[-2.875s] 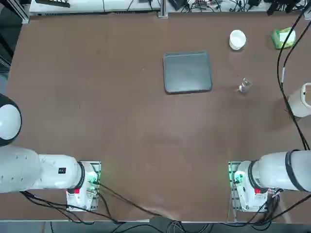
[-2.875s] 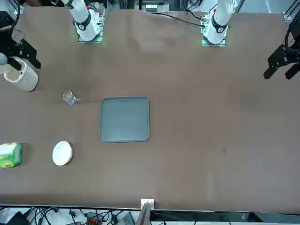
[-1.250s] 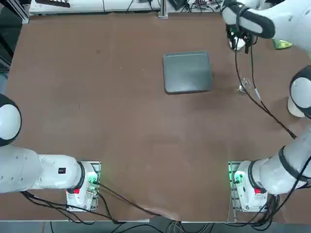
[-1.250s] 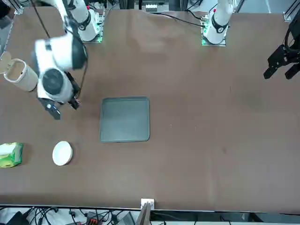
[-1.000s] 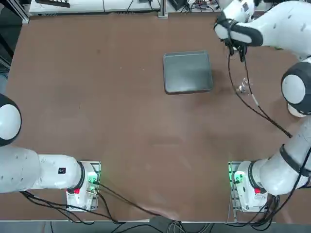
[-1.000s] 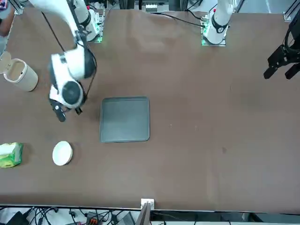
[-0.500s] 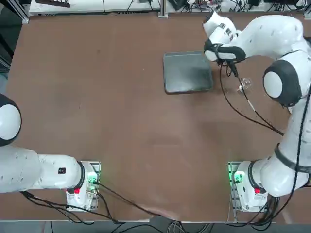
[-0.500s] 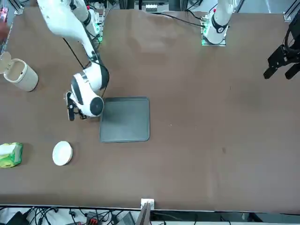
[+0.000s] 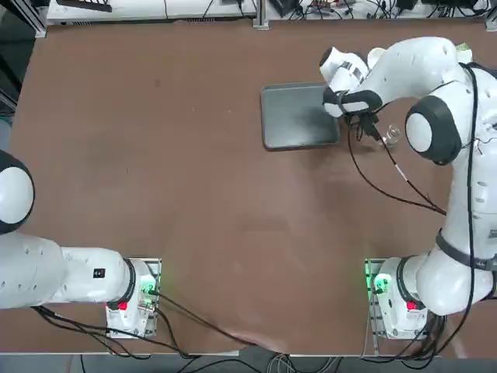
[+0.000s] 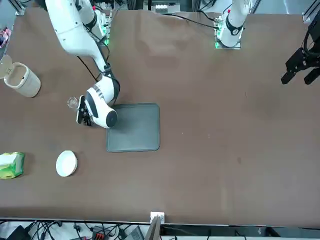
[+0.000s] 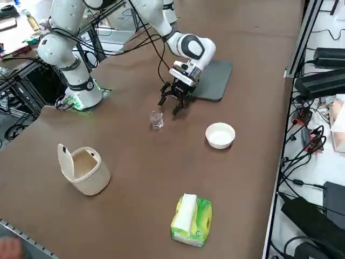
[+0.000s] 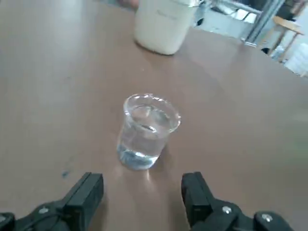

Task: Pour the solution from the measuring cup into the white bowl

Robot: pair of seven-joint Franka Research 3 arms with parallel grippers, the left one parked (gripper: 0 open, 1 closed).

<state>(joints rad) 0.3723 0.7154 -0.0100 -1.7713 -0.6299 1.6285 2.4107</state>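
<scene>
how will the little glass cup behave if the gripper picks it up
The glass cup looks rigid, so it probably won't give between the open right gripper's fingers. Its smooth, clear wall may be slippery. Liquid seems to stand inside, so a tilt or knock could well spill it.

Open tabletop (image 11: 156, 178) lies between the right gripper (image 11: 177, 96) and the glass cup (image 11: 157, 120) — nothing stands between them; the lidded bin (image 11: 86, 170) stands beyond the cup.
</scene>
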